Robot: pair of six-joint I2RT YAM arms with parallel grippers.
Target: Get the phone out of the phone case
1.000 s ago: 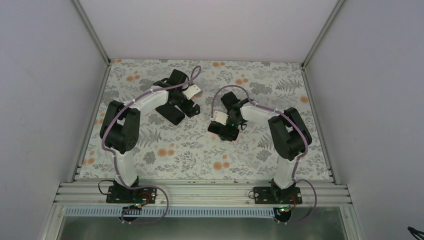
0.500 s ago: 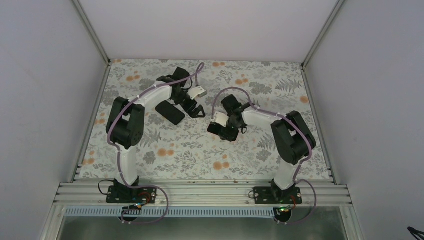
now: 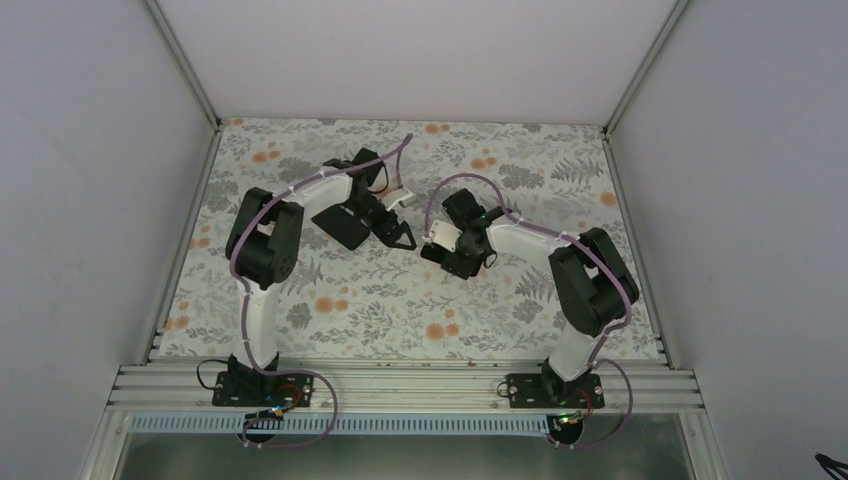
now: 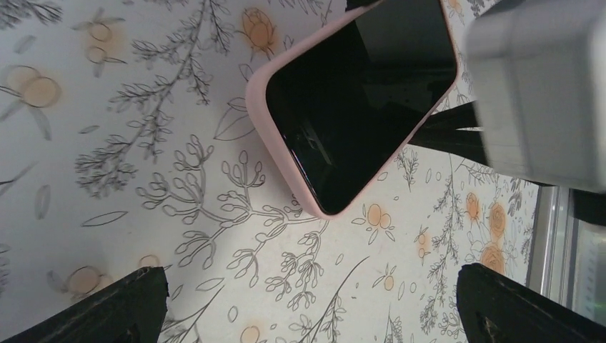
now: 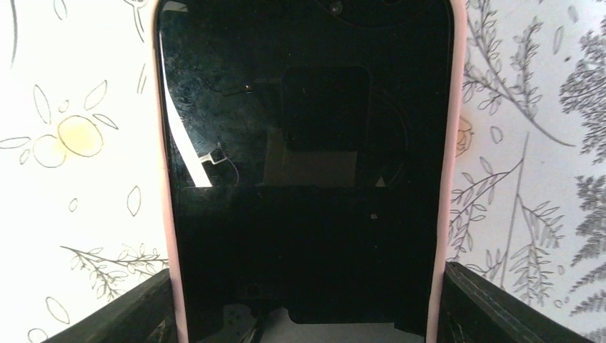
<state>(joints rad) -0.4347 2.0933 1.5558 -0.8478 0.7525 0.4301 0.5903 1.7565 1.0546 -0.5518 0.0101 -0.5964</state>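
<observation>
Swung in from the far part of the worktop (image 3: 400, 300), my left pincer (image 3: 398, 232) now sits toward the middle, much closer to my right pincer (image 5: 307, 307) than it was a second ago. The right one has barely shifted.

My right pincer is clenched across the width of the phone case (image 5: 451, 143). Its two black fingers (image 5: 136, 314) meet the pink rim on either long side, at the end of the case nearest my wrist. The phone (image 5: 307, 107) is seated in the case, its dark screen facing up and filling about the middle half of the right wrist view. Only a thin pink border shows down each side. Case and phone lie around the middle of the worktop, a little to the right of centre and well away from every edge.

My left pincer is released, its fingers (image 4: 107, 307) spread wide with only the flowered surface between them. It points at the free end of the phone from just beside it, not touching. From that wrist I see the case lying at a slant, its other end running under the grey camera housing (image 4: 536, 86) of my right wrist.

Left of my left pincer, toward the far left part of the worktop, a dark flat slab (image 3: 338, 226) lies partly under that arm. I cannot tell what it is.
</observation>
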